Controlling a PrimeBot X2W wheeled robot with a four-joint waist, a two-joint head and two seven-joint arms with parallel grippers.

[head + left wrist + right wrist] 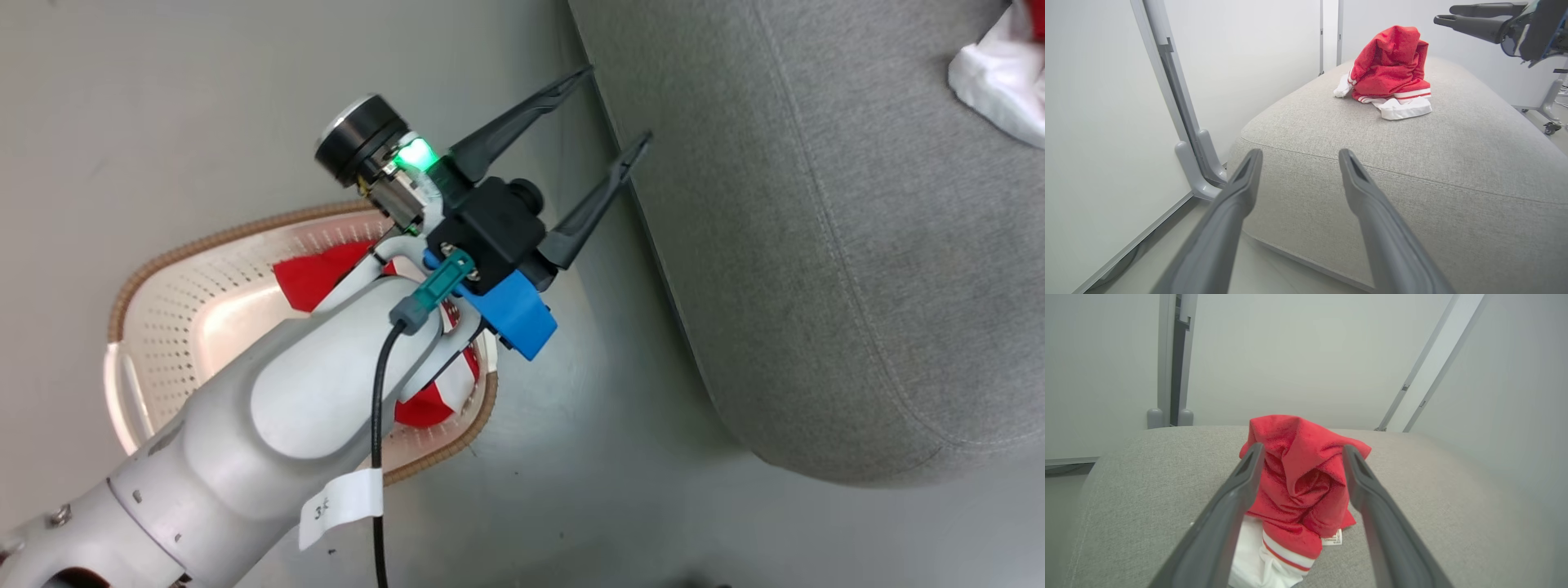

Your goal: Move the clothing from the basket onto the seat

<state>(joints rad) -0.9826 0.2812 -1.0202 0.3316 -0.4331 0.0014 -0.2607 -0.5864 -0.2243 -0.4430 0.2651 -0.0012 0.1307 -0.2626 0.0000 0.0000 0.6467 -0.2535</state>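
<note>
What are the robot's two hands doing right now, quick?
Left gripper: open, holding nothing.
Right gripper: open, holding nothing; the red clothing lies on the seat in front of it.

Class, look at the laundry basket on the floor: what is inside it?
Red-and-white clothing lies inside the basket. The left arm covers the middle, so how much clothing is there cannot be seen.
</note>
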